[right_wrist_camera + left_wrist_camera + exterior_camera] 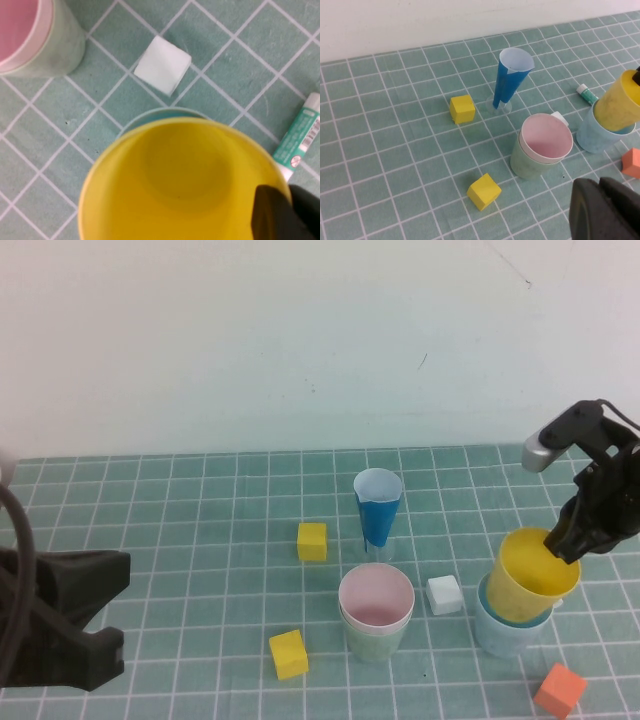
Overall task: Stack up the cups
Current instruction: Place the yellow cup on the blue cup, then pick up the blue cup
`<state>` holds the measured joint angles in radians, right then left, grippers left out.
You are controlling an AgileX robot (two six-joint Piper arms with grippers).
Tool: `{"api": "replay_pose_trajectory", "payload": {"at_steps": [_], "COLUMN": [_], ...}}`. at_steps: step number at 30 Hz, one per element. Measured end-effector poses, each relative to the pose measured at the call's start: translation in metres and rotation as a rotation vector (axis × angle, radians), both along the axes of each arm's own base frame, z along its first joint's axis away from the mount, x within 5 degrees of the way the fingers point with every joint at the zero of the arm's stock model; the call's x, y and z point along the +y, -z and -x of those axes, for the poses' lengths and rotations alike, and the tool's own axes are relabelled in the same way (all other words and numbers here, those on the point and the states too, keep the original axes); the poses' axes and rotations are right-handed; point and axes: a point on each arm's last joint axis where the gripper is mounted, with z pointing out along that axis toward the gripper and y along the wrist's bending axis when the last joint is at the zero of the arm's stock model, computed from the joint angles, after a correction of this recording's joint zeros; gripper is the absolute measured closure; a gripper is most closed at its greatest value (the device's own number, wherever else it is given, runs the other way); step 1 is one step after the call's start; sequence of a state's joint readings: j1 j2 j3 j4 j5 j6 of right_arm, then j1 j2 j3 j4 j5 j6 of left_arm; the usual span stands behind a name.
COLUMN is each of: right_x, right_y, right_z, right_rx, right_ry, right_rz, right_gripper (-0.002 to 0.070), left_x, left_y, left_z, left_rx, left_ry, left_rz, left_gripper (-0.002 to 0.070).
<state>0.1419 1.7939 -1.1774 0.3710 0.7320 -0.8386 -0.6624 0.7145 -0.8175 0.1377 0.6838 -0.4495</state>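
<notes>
My right gripper (pixel 566 546) is shut on the rim of the yellow cup (pixel 530 576), one finger inside and one outside. The yellow cup (pixel 180 180) hangs tilted with its base in the mouth of the light blue cup (pixel 505 630), also seen in the left wrist view (pixel 597 137). The pink cup (pixel 376 598) sits nested in the pale green cup (pixel 374 638) at the table's middle front; both show in the left wrist view (pixel 546 137). My left gripper (pixel 95 615) is parked at the left front edge, its fingers (pixel 605 210) together.
A dark blue cone cup (pixel 378 512) stands behind the pink cup. Two yellow blocks (pixel 312 541) (pixel 288 654), a white block (pixel 444 594) and an orange block (pixel 560 690) lie around. A green and white tube (pixel 297 140) lies beside the light blue cup.
</notes>
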Motion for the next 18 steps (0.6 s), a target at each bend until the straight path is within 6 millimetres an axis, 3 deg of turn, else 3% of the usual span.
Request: {"api": "replay_pose_trajectory", "payload": {"at_steps": [3, 5, 10, 12, 18], "right_x": [0.0002, 0.0007, 0.0024, 0.0026, 0.0036], "right_y": [-0.0001, -0.0003, -0.001, -0.0011, 0.0088], "right_z": [-0.0003, -0.0003, -0.0006, -0.0008, -0.0029], "right_rx": [-0.005, -0.004, -0.003, -0.005, 0.024], "right_ry": [-0.003, -0.001, 0.013, 0.013, 0.017], "right_rz": [-0.001, -0.008, -0.032, -0.035, -0.04], "right_gripper": [0.0636, 0.058, 0.0327, 0.0274, 0.0234], "left_x": [0.0, 0.0, 0.0, 0.0, 0.0], "left_y": [0.0, 0.0, 0.0, 0.0, 0.0], "left_z": [0.0, 0.0, 0.0, 0.0, 0.0], "left_rx": [0.0, 0.0, -0.001, -0.001, -0.002], "left_ry": [0.0, 0.0, 0.001, 0.001, 0.002], "left_rz": [0.0, 0.0, -0.002, -0.002, -0.003], "left_gripper": [0.0676, 0.0676, 0.0676, 0.0676, 0.0676]}}
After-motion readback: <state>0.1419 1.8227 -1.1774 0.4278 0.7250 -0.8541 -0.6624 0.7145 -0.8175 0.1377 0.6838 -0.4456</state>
